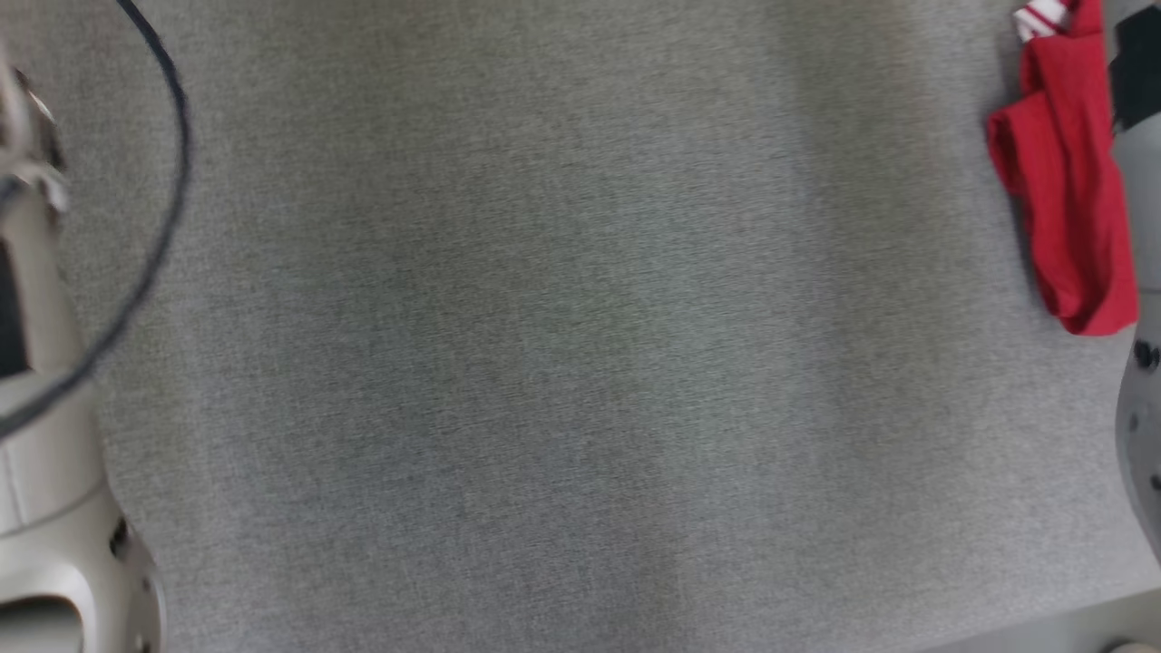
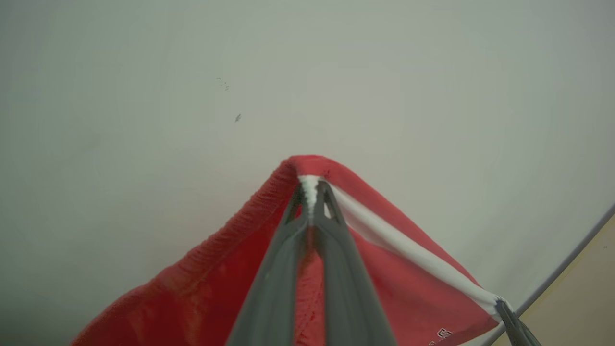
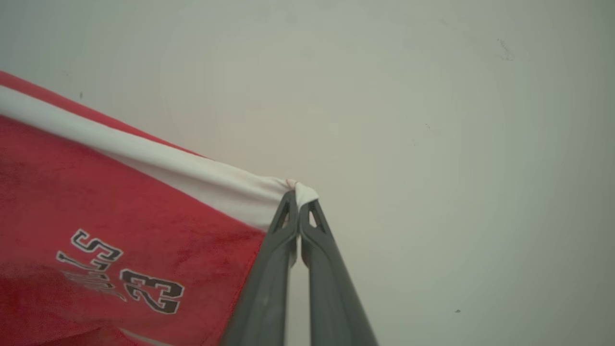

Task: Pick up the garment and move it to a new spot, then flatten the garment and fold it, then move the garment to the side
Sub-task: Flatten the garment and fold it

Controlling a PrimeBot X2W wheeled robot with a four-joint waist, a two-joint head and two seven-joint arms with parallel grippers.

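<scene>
The left claw [image 2: 311,185] is clenched on the garment [image 2: 202,283], its two dark fingers pressed together over a pinch of the white band [image 2: 408,247] that borders the red cloth. The right claw [image 3: 300,194] is clamped in the same way on the end of that band, with a small tuft of white poking out past its tips. In the left wrist view the band runs from the left claw down and to the right, straight to the right claw [image 2: 509,312], so the garment's long edge lies stretched between the two claws. The red body, printed with dark letters and a 23 [image 3: 151,293], falls back toward the wrists. In the head view a red fold with a scrap of white [image 1: 1070,181] sits at the upper right, close beside the pale right arm [image 1: 1138,408]. The blur does not let me tell whether it hangs or rests there. The grey desk [image 1: 544,363] spreads wide toward the left forearm [image 1: 45,453] and its looping cable [image 1: 172,181]. I judge the garment lifted and in transit to its new spot. Laying it flat will depend on both claws keeping the band taut and level, since neither arm is nearer to it than the other.
</scene>
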